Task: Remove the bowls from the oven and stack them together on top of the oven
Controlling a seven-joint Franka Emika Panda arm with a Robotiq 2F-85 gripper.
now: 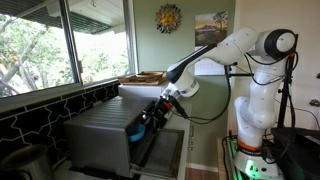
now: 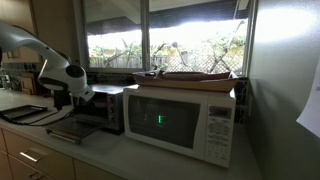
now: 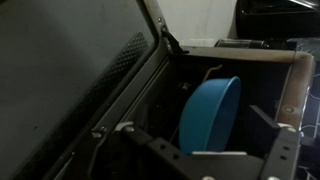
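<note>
Oven [image 1: 95, 135]: large grey metal box on the tabletop [image 2: 130, 160], standing below the window [image 1: 50, 40] at the left of an exterior view. Its front door [image 1: 152, 152] hangs open, folded down and outward. In the wrist view the door [image 3: 70, 70] fills the left half of the frame, its glass dark.

Blue bowl [image 1: 140, 126]: located at the oven's front opening, just beside the gripper [image 1: 152, 117]. The wrist view shows the blue bowl [image 3: 210, 115] inside the oven cavity, past the door hinge, seen side-on with its rim toward the right of the frame.

Fingers [image 3: 283, 150]: spread apart, one on each side of the bowl. A clear gap shows between the bowl and the finger at the right edge. Nothing is clamped.

Arm [image 1: 250, 60]: white, reaching from its base on the right toward the oven mouth.

In an exterior view, the arm [image 2: 30, 45] enters from the left, the oven [image 2: 105, 110] stands behind it, and a white microwave [image 2: 180, 120] sits just beside the oven, further right, carrying a flat tray [image 2: 185, 75] on top.
</note>
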